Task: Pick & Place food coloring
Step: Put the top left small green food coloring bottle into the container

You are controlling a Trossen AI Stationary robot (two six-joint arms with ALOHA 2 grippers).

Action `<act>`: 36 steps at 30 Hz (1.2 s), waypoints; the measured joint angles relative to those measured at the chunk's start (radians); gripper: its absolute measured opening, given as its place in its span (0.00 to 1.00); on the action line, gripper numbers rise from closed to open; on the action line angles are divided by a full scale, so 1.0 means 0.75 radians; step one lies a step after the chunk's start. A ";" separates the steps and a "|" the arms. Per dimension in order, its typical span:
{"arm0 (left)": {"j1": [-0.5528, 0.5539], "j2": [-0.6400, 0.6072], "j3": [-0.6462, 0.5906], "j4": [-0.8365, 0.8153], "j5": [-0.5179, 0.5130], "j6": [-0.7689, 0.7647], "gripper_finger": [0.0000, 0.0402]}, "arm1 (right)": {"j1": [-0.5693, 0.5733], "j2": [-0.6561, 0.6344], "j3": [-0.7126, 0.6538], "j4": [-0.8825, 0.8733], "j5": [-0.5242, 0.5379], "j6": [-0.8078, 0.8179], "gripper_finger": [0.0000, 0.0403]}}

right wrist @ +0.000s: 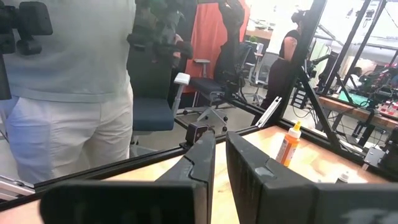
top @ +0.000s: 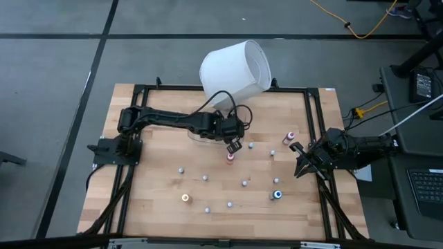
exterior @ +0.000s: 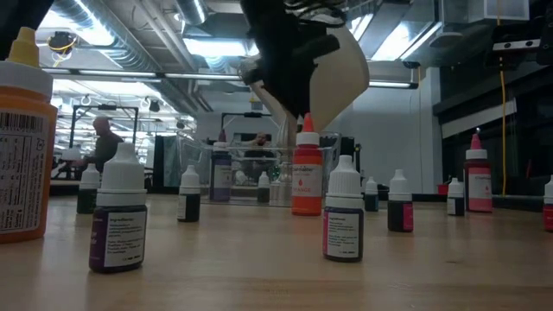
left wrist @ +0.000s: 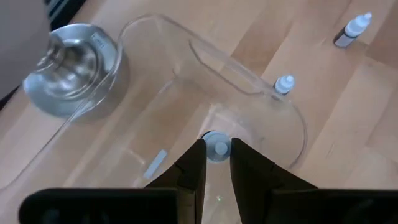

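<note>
Several tiny food coloring bottles stand upright on the wooden table: a red-capped one [top: 230, 158], a pink one [top: 291, 135], an orange one [top: 185, 198], a blue one [top: 277, 194] and whitish-grey ones. In the low view an orange-red bottle [exterior: 305, 173] stands before the clear tray [exterior: 259, 164]. My left gripper [top: 234, 145] hangs over the tray [left wrist: 249, 81], shut on a grey-capped bottle [left wrist: 216, 147]. Another small bottle [left wrist: 284, 84] stands at the tray's rim. My right gripper [top: 301, 162] waits at the table's right edge, slightly open and empty [right wrist: 221, 155]. My left gripper pinches a small grey-capped bottle [left wrist: 216, 147] between its two fingertips [left wrist: 194, 163], coming from above and pointing down. The bottle shows end-on, cap up, lifted clear above the tray's floor. Which part of the body the pads meet is hidden by the fingers.
A big white lampshade [top: 235, 69] lies tipped at the table's far edge. The lamp's steel base [left wrist: 71, 65] sits beside the tray. Bottles are scattered over the table's middle and near half. A person [right wrist: 81, 93] stands beyond the table, with chairs and benches in the room.
</note>
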 joint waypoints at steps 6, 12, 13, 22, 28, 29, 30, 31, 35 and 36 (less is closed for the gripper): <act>0.029 0.015 -0.067 0.081 0.046 0.088 0.15 | 0.000 0.000 0.000 0.001 0.000 0.000 0.11; 0.051 0.014 -0.156 0.138 0.081 0.132 0.15 | 0.000 0.000 0.000 0.000 0.000 0.000 0.11; 0.051 0.014 -0.171 0.154 0.083 0.135 0.15 | 0.000 0.000 0.000 0.000 0.000 0.000 0.11; 0.086 0.014 -0.238 0.170 0.111 0.142 0.15 | 0.001 0.000 0.000 0.000 0.000 0.000 0.11; 0.127 0.014 -0.290 0.204 0.163 0.144 0.15 | 0.000 0.000 0.000 0.000 0.000 0.000 0.11; 0.132 0.014 -0.295 0.215 0.172 0.145 0.15 | 0.000 0.000 0.000 0.000 0.000 0.000 0.11; 0.139 0.014 -0.296 0.217 0.179 0.152 0.15 | 0.000 0.000 0.000 0.000 0.000 0.000 0.11; 0.143 0.014 -0.296 0.216 0.184 0.164 0.15 | 0.000 0.000 0.000 0.000 0.000 0.001 0.11; 0.153 0.014 -0.296 0.236 0.187 0.222 0.15 | 0.001 0.000 0.000 0.000 0.000 0.000 0.11; 0.154 0.014 -0.296 0.235 0.196 0.225 0.15 | 0.000 0.000 0.000 0.000 0.000 0.000 0.11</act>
